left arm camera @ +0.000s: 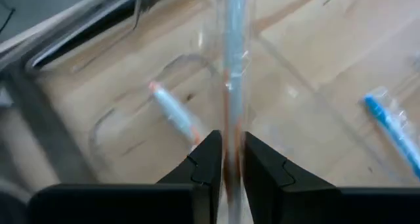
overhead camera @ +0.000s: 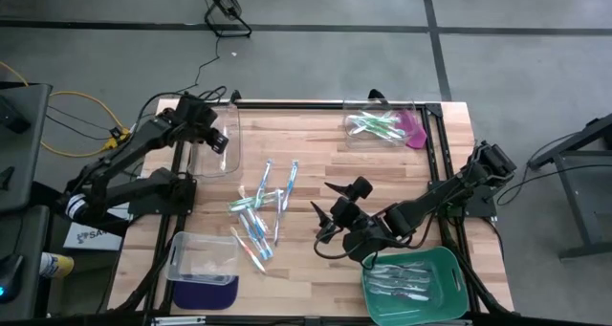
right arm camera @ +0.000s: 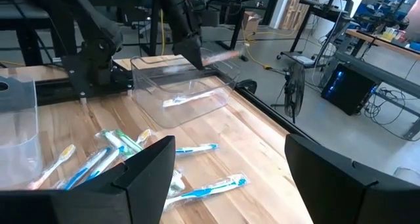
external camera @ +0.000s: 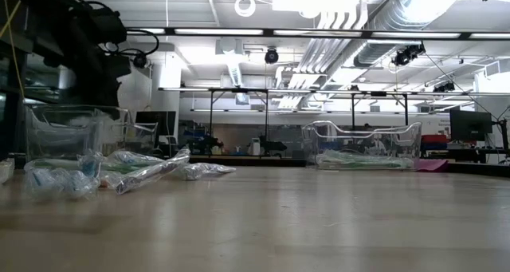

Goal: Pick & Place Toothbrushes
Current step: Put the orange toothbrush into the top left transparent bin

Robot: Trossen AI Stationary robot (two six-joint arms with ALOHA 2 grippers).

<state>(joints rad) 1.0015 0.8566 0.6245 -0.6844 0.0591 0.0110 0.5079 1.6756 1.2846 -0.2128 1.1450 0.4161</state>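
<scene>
Several wrapped toothbrushes in blue, green and pink-orange lie in a loose pile mid-table. My left gripper hangs over the clear bin at the far left, shut on one wrapped toothbrush. One toothbrush lies on that bin's floor. My right gripper stands open right of the pile, above the table, with nothing between its fingers. My left gripper pinches a wrapped toothbrush by one end between its two fingers. The fingers slant down from the table's left side and lie along the stick, which juts out past the fingertips. It hangs clear above the clear bin.
A clear bin at the far right holds green toothbrushes beside a pink object. A green tray at the near right holds pale ones. Another clear bin sits near left on a dark blue lid. Bare wood lies between.
</scene>
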